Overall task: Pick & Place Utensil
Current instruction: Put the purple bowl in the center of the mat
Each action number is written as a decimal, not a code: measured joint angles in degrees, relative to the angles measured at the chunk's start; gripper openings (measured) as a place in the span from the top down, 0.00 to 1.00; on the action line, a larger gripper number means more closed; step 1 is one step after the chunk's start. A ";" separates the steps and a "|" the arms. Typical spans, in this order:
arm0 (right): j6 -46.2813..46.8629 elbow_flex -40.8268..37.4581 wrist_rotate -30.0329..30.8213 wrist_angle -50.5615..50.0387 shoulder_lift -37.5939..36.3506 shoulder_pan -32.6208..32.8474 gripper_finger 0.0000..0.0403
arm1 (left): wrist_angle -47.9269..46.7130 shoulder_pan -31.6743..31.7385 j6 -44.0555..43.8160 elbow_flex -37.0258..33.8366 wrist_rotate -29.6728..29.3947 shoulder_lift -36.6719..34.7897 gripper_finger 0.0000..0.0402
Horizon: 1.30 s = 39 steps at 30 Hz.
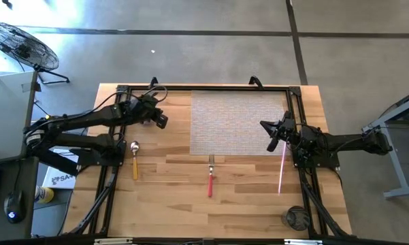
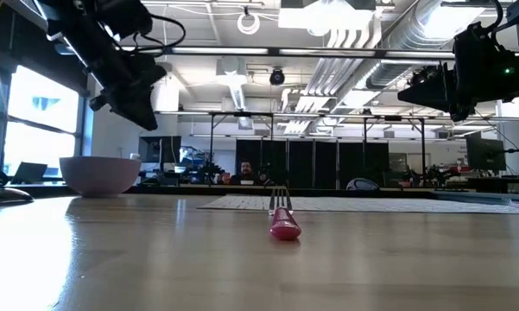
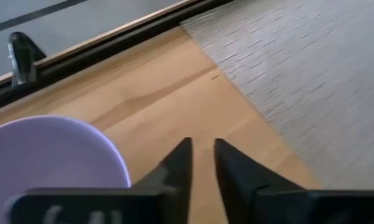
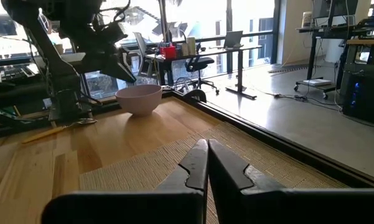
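Fork (image 1: 210, 178) with pink handle lies on our wooden table (image 1: 170, 197).
Left gripper (image 3: 202, 163) slightly parted beside the round bowl (image 3: 50, 152); right gripper (image 4: 206, 163) closed empty over the woven mat (image 1: 235, 122).

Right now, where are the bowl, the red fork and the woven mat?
bowl (image 2: 100, 175): low view, on its rounded side wall.
red fork (image 1: 209, 184): high view, on its red handle.
woven mat (image 1: 235, 122): high view, on a bare middle part of the weave.

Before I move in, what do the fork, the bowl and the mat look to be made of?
Fork: glossy red handle, likely plastic; shiny tines, probably metal. Bowl: smooth pale lavender with a soft sheen, plastic or glazed ceramic, cannot tell which. Mat: grey, fine woven ribbing, apparently woven vinyl or fibre, matte.
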 joint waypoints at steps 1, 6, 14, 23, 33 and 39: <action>0.00 -0.02 0.00 0.00 0.00 0.00 0.99 | -0.08 0.01 -0.02 0.00 -1.13 0.55 0.77; 0.00 0.00 0.00 0.00 0.00 0.00 0.99 | -1.43 1.32 -2.50 0.00 -2.26 1.74 0.57; 0.00 -0.01 0.01 0.00 0.00 0.00 0.99 | -6.56 5.77 -5.75 0.00 1.01 2.11 0.52; 0.00 -0.02 0.00 0.00 0.00 0.00 0.99 | -10.55 5.61 -6.04 0.02 -0.95 4.09 0.52; 0.00 0.00 0.00 0.02 0.00 0.02 0.99 | -10.28 5.59 -6.12 0.02 -0.48 12.37 0.52; 0.00 -0.02 0.00 0.02 0.00 0.00 0.99 | -8.61 5.59 -5.54 0.02 -0.51 14.43 0.58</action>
